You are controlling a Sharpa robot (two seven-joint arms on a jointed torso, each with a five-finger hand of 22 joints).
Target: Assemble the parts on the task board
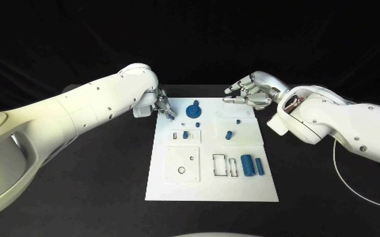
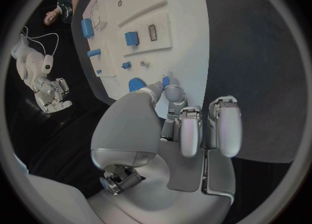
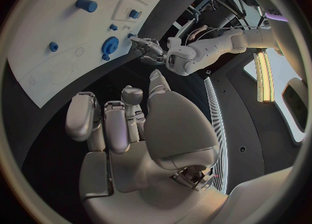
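Black table [image 1: 95, 171] surface and dark background surround the white task board [image 1: 238, 190], which serves as the reference for all positions below. At the board's far left corner, the left hand [image 1: 162, 105] pinches a small blue part [image 2: 166, 81] between its thumb and a fingertip; its remaining fingers [image 2: 221, 125] are extended side by side. High above the far right part of the board, near its far edge, the right hand [image 1: 252, 95] hovers holding nothing, its fingers [image 3: 83, 122] slightly curled and apart from the thumb. On the board's far end, near the left hand, stands a round blue disc part [image 1: 193, 110]. Two blue cylinders [image 1: 247, 165] lie side by side near the board's right edge, beside an outlined rectangular recess. A short blue peg [image 1: 229, 135] stands near the board's middle, and a smaller blue piece [image 1: 185, 135] sits in a small raised plate left of it.
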